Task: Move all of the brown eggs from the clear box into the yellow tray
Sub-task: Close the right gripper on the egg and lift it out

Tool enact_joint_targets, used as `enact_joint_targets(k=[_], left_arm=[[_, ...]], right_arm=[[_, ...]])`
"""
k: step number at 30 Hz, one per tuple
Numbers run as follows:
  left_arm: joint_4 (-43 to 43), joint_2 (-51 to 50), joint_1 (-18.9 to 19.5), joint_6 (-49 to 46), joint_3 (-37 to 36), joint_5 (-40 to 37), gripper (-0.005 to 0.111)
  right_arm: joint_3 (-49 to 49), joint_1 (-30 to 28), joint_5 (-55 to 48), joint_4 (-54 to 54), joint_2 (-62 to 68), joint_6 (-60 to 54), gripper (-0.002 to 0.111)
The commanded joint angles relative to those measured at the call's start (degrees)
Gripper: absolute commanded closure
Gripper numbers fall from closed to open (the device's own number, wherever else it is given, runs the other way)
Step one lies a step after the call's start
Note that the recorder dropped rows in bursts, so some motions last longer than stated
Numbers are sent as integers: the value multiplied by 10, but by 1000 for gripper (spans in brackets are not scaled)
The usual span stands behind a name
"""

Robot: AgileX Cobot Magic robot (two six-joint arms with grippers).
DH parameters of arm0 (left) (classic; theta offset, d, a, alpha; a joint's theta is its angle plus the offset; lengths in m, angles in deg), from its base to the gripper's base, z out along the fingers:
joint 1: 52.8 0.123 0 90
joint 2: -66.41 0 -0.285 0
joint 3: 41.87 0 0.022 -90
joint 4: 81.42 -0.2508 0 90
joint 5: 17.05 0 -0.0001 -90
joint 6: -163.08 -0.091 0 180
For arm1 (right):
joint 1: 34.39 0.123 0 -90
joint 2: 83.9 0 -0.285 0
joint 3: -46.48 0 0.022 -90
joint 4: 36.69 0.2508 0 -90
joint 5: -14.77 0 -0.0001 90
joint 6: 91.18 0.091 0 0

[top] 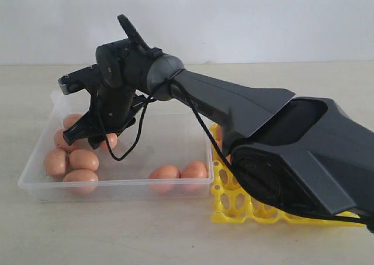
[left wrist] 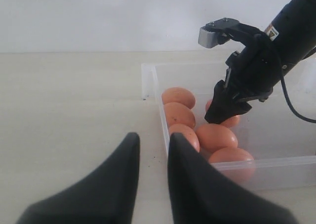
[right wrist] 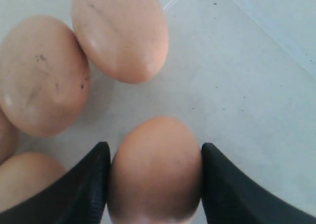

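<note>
The clear box [top: 117, 183] holds several brown eggs [top: 83, 159], most at its left end, two at the front wall [top: 165, 172]. My right gripper [top: 87, 137] reaches down into the box's left end. Its fingers press both sides of one brown egg [right wrist: 154, 169] that rests on the box floor, and other eggs [right wrist: 121, 31] lie just beyond it. The yellow tray [top: 234, 209] sits right of the box, mostly hidden under the right arm. My left gripper [left wrist: 153, 140] hovers over bare table outside the box's left wall, open and empty.
The right arm's large black body [top: 292, 154] spans from the right edge over the tray to the box. A black cable [top: 131, 142] loops down from its wrist into the box. The pale table runs back to a white wall.
</note>
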Motion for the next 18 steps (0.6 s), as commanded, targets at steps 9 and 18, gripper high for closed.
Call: enact_joint_targets(k=[9, 18], left_arm=[[3, 1, -2, 5, 2, 0, 85], [3, 1, -2, 5, 2, 0, 85]], right_arm=[[-2, 33, 68, -74, -101, 106, 109], [360, 111, 345, -400, -309, 337, 109]])
